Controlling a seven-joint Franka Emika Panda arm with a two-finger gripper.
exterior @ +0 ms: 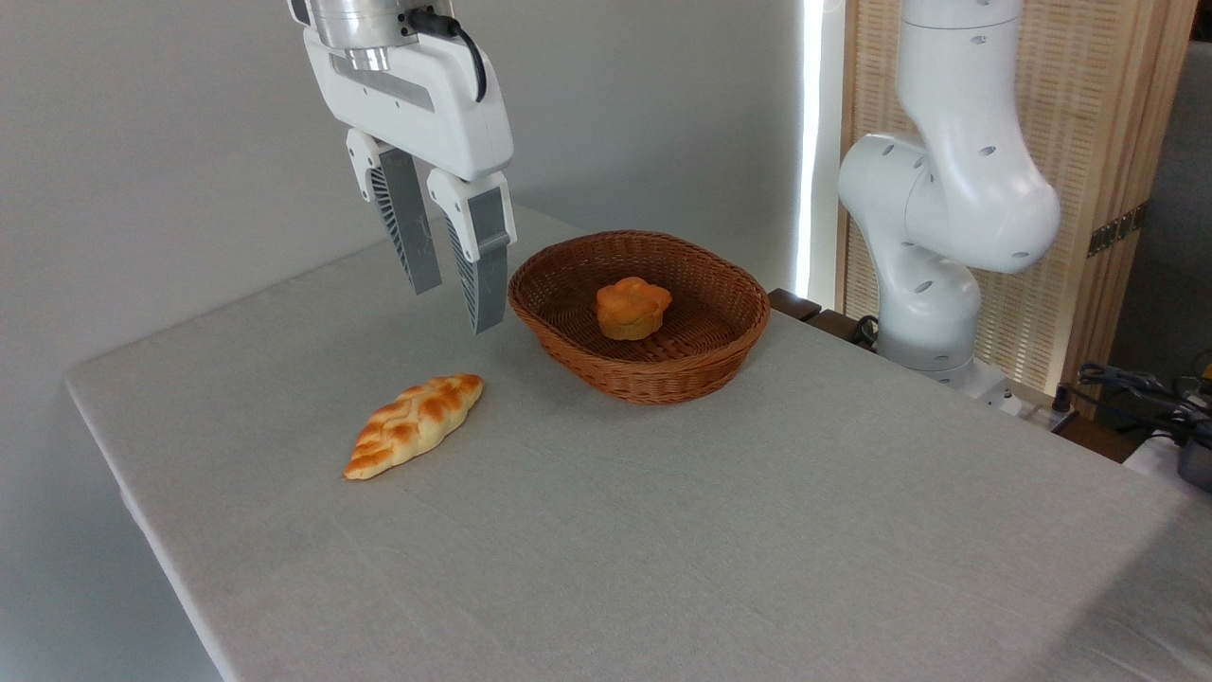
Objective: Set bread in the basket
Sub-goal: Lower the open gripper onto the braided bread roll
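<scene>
In the upper left of the frame, a white gripper point(456, 308) hangs above a grey cloth-covered table point(757, 530), its two grey ribbed fingers point(483, 270) pointing down with a wide gap between them and nothing held. The bread point(414, 424), a braided golden loaf, lies flat on the cloth at lower left of centre, below the gripper and apart from it. The basket point(701, 365), brown wicker, sits at centre, near the loaf's right end but not touching it. A small orange bun point(632, 307) already rests inside. The arm's white base stands at upper right. To grasp well, the fingers likely need to turn to straddle the loaf across its thick middle, then lower squarely. A gentle squeeze seems wise. No brand, label or writing can be read anywhere.
</scene>
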